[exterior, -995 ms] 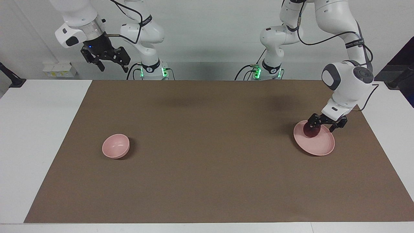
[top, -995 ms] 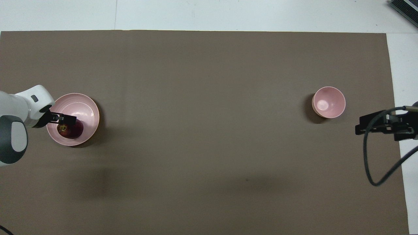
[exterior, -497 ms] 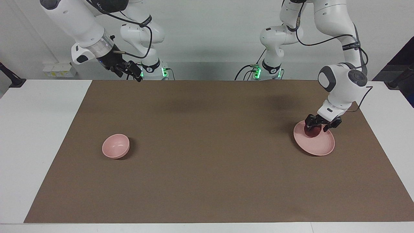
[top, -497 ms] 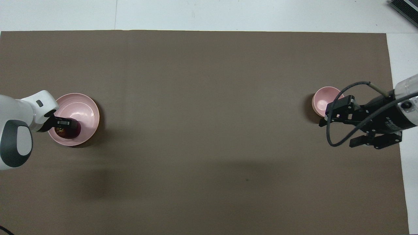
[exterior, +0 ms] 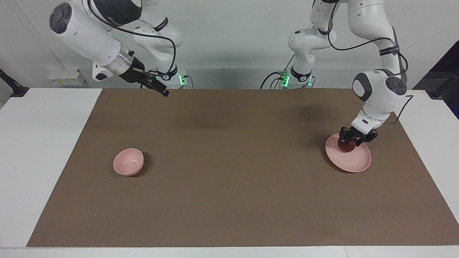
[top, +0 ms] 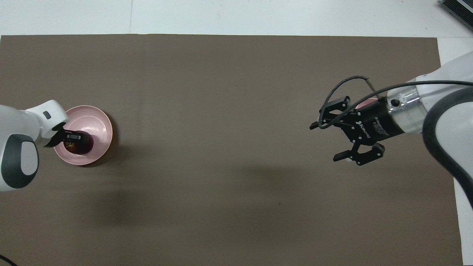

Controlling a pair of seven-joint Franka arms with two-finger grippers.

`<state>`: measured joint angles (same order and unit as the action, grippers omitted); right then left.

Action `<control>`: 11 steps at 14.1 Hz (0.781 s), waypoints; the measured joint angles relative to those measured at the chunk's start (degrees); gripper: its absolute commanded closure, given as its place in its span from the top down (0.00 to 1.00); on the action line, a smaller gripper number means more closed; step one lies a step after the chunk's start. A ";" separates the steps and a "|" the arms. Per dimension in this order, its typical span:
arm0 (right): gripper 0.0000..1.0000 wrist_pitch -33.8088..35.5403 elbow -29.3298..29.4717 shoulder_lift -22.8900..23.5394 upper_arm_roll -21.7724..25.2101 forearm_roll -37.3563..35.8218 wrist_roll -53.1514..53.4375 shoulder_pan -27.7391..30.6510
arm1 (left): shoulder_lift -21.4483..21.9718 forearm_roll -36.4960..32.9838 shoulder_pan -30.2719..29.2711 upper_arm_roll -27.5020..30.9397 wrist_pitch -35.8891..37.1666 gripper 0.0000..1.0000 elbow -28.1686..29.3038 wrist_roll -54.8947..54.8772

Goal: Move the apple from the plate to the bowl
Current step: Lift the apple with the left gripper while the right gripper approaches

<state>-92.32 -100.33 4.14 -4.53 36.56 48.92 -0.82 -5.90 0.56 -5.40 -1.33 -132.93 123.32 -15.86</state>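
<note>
One apple [exterior: 348, 144], one plate [exterior: 353, 160], one bowl [exterior: 128, 162] on the desk [exterior: 229, 200]. The bowl holds nothing; the plate (toward the left arm's end) carries the apple at its robot-side edge. The left claw [exterior: 354, 138] is down on the plate, fingers clamped around the apple. The right claw [top: 327, 142] hangs in the air, jaws spread wide and holding nothing — in the overhead view it covers most of the bowl.

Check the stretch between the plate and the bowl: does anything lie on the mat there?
No. Between the plate and the bowl only bare brown mat shows in the facing view; the overhead view agrees, though the raised right end effector covers part of it.
</note>
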 measured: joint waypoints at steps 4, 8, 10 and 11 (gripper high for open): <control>1.00 -11.88 -7.35 0.24 -0.06 10.47 3.20 -4.52 | 1.49 4.69 3.14 -0.47 5.17 0.00 -4.56 1.47; 1.00 -21.95 -11.92 0.76 -0.08 22.04 3.94 -8.61 | 1.96 17.52 6.12 -0.86 6.61 0.00 -6.20 1.63; 1.00 -27.06 -12.84 1.71 -0.12 25.93 4.08 -11.75 | 2.04 22.99 8.61 -0.95 6.88 0.00 -6.20 2.83; 1.00 -29.31 -13.04 2.39 -0.12 27.36 4.19 -13.25 | 2.04 25.91 9.81 -1.02 6.95 0.00 -6.20 3.31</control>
<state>-121.63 -113.37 6.53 -4.66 63.92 53.12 -14.07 -3.85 26.48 4.41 -2.35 -125.98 117.12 -12.56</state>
